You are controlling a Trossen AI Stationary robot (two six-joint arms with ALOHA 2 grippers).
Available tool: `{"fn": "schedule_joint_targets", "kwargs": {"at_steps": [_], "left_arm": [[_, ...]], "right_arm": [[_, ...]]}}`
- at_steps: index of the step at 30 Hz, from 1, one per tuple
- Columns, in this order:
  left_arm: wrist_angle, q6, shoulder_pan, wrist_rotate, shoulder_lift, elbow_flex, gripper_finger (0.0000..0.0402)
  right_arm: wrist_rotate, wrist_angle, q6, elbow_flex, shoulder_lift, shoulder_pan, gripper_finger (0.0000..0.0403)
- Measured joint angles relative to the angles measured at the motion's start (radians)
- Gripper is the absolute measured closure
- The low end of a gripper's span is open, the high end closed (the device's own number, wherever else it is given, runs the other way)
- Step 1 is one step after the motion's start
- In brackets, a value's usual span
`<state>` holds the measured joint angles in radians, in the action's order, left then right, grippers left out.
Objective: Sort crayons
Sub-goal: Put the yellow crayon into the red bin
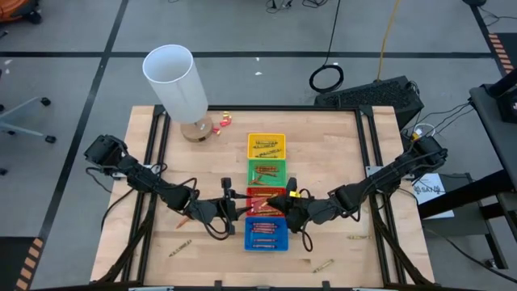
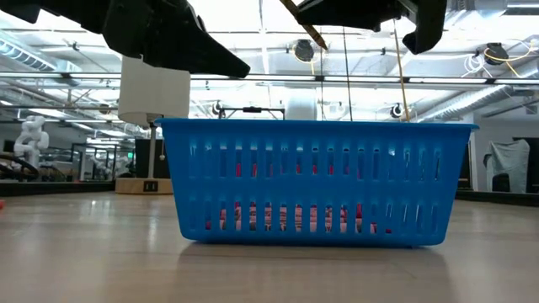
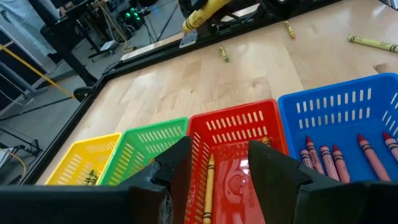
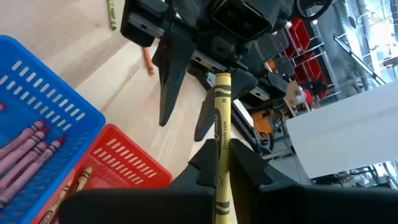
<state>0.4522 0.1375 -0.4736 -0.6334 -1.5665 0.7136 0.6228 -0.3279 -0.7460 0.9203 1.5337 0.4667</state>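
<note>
**Both arms meet over the red tray, right one carrying a yellow crayon**

Four trays sit in a column mid-table, touching end to end: yellow tray (image 1: 266, 145) farthest back, green tray (image 1: 266, 171), red tray (image 1: 260, 199), blue tray (image 1: 266, 234) nearest the front edge. Black rails frame the wooden table (image 1: 339, 153). Open wood on either side of the column; back left corner is taken by a tall white cylinder (image 1: 177, 85) on a round base.

Left gripper (image 1: 236, 209) hovers just left of the red tray, over its rim. Fingers (image 3: 174, 174) parted and holding nothing; between them the wrist view looks down into the red tray, where an olive-yellow crayon (image 3: 209, 190) lies lengthwise.

Right gripper (image 1: 284, 202) comes in from the right, over the red/blue tray boundary. The two grippers are close together, tips facing, little spare room between them. Its jaws are clenched on a yellow crayon (image 4: 221, 134), paper wrap with printed lettering, sticking out forward from the fingers. In the low view it shows tilted above the blue tray.

Crayons elsewhere:
- blue tray: several reddish ones (image 3: 329, 163) lying side by side
- yellow and green trays: a few each, colours hard to tell
- loose on the table: orange crayon (image 1: 184, 218) front left near the left arm, an olive crayon (image 1: 181, 247) closer to the front edge, two more crayons (image 1: 323, 264) front right, well apart from the trays.
</note>
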Motion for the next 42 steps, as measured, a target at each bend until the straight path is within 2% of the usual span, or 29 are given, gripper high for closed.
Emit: {"fn": "schedule_joint_targets", "kwargs": {"at_steps": [5,20,24,32,36,42], "left_arm": [[0.0,0.0,0.0,-0.001,0.0,0.0,0.0245],[0.0,0.0,0.0,-0.004,0.0,0.0,0.0245],[0.0,0.0,0.0,-0.004,0.0,0.0,0.0245],[0.0,0.0,0.0,-0.004,0.0,0.0,0.0245],[0.001,0.0,0.0,-0.004,0.0,0.0,0.0245],[0.002,0.0,0.0,-0.004,0.0,0.0,0.0245]], "right_arm": [[0.0,0.0,0.014,0.0,0.0,0.0,0.0399],[0.0,0.004,0.241,0.0,0.0,0.0,0.0399],[0.0,0.009,0.378,0.0,0.0,0.0,0.0399],[-0.007,0.09,0.768,0.0,0.0,-0.005,0.0399],[-0.052,0.116,0.867,0.0,0.014,-0.017,0.0399],[-0.052,0.118,0.918,0.0,0.102,-0.042,0.0399]]}}
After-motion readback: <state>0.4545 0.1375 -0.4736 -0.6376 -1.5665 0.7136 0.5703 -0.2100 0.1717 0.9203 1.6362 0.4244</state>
